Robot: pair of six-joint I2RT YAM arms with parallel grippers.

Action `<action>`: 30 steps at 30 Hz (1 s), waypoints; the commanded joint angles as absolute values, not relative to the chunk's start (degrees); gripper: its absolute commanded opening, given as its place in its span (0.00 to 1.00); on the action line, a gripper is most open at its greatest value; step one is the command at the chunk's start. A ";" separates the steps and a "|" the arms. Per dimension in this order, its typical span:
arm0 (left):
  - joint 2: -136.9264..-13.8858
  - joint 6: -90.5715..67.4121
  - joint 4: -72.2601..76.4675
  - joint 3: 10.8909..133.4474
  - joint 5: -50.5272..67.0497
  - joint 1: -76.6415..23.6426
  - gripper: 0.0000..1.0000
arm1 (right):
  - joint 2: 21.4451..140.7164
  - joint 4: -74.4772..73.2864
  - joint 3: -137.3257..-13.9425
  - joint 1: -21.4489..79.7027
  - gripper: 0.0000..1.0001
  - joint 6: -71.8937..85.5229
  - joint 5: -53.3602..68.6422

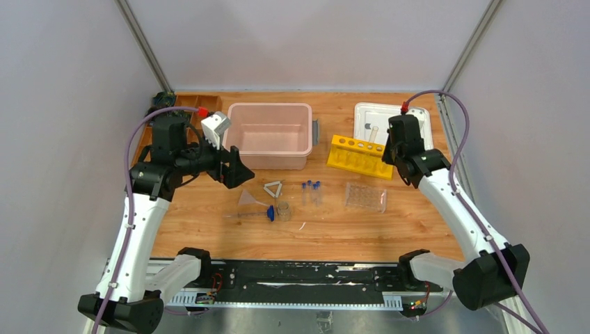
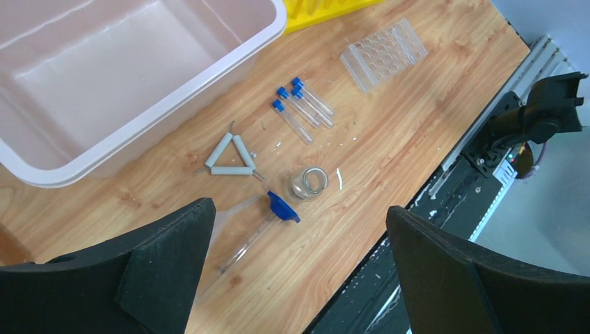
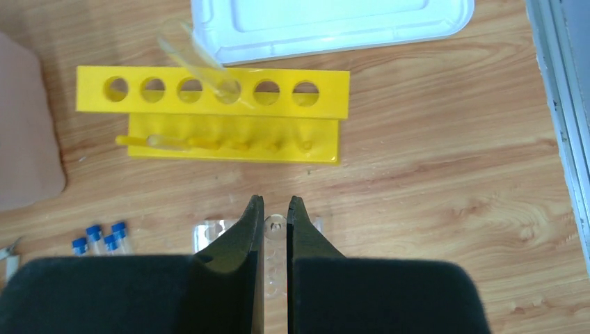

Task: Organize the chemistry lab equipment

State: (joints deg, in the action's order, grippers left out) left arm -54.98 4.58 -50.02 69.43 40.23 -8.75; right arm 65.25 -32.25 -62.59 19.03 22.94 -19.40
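Now left gripper (image 1: 238, 169) wide open, empty, beside pink tub (image 1: 270, 106). Funnel (image 2: 243, 223), beaker (image 2: 309, 182), triangle (image 2: 229, 156), vials (image 2: 301, 104) on desk (image 1: 417, 223) just right of it. Right gripper (image 3: 276, 203) nearly closed on a thin clear glass tube, above vial tray (image 2: 384, 54). Yellow rack (image 3: 216, 104) just beyond, glass tube (image 3: 198, 59) tilted in one hole. Bare wood toward right edge.

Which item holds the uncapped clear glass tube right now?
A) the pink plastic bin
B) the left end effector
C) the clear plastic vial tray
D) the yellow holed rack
D: the uncapped clear glass tube stands tilted in one hole of the yellow holed rack.
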 commanded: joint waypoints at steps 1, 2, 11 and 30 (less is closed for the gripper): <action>-54.70 6.16 -50.99 69.62 39.30 -8.96 1.00 | 67.47 -24.13 -61.08 15.92 0.00 20.96 -23.52; -54.82 6.49 -51.21 69.61 39.20 -8.96 1.00 | 68.29 -22.96 -60.80 15.81 0.00 20.87 -23.74; -54.93 7.20 -51.33 68.99 38.60 -8.96 1.00 | 72.78 -12.68 -57.68 15.03 0.00 20.76 -22.70; -54.35 7.38 -51.42 69.13 38.06 -8.96 1.00 | 78.10 -8.85 -55.92 15.03 0.00 20.94 -23.38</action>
State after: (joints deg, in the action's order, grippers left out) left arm -54.98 6.92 -51.51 69.41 38.28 -8.75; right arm 77.52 -10.96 -56.53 15.94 21.23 -21.58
